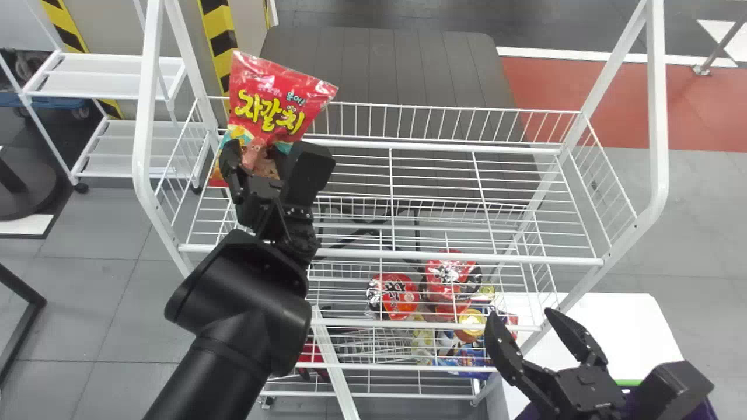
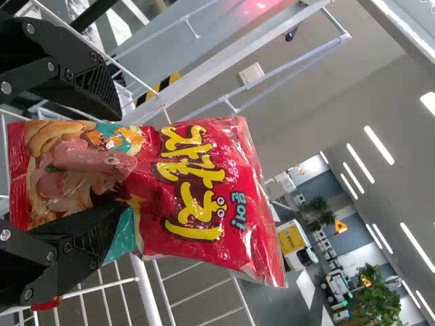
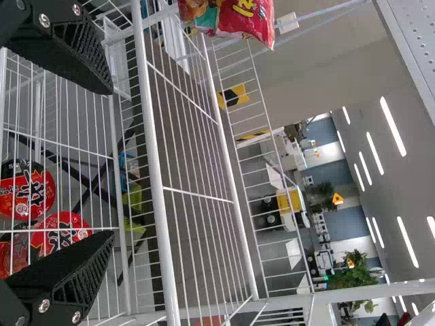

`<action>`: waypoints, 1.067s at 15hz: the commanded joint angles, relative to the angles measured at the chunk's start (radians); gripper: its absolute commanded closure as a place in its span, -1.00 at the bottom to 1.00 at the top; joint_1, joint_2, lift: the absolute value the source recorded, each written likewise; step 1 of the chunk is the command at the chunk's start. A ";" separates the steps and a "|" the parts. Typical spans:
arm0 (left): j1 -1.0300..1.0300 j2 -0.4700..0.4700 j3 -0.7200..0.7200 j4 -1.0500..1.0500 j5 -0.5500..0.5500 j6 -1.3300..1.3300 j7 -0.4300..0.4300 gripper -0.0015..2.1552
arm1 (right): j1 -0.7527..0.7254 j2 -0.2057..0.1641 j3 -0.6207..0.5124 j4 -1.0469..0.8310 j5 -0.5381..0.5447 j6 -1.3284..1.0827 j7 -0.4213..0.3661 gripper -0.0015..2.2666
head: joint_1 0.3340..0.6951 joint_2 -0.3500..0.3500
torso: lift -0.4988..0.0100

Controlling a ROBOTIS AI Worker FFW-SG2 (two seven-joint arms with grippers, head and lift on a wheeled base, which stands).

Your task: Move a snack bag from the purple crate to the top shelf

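Note:
At the left end of the top shelf (image 1: 432, 256), my left gripper (image 1: 274, 149) is shut on the lower part of the red snack bag (image 1: 271, 105). The bag stands roughly upright, its printed face toward the head. In the left wrist view, the left gripper (image 2: 122, 161) presses the snack bag (image 2: 197, 190) from both edges, and the bag bulges past one finger. Whether its base touches the wires I cannot tell. My right gripper (image 1: 521, 318) stays parked at the lower right, over the purple crate (image 1: 704, 411). The right gripper (image 3: 109, 163) is open with nothing held.
White posts (image 1: 658, 116) rise at both ends of the rack, and a low wire rim (image 1: 443, 122) runs along its back. Red packages (image 1: 394, 294) lie on a lower level. A white table (image 1: 630, 326) stands at the right.

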 commanded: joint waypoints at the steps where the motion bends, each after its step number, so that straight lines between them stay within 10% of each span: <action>1: 0.000 -0.003 -0.008 -0.001 -0.001 0.000 0.004 -0.56 | 0.000 0.000 0.000 0.000 -0.002 0.000 0.000 -0.94 | 1.00 -0.16 | 0.96; 16: 0.090 -0.003 -0.064 -0.144 -0.024 0.040 0.005 -0.84 | 0.000 -0.005 0.000 0.000 -0.009 0.000 0.000 -0.94 | 1.00 -0.28 | 0.96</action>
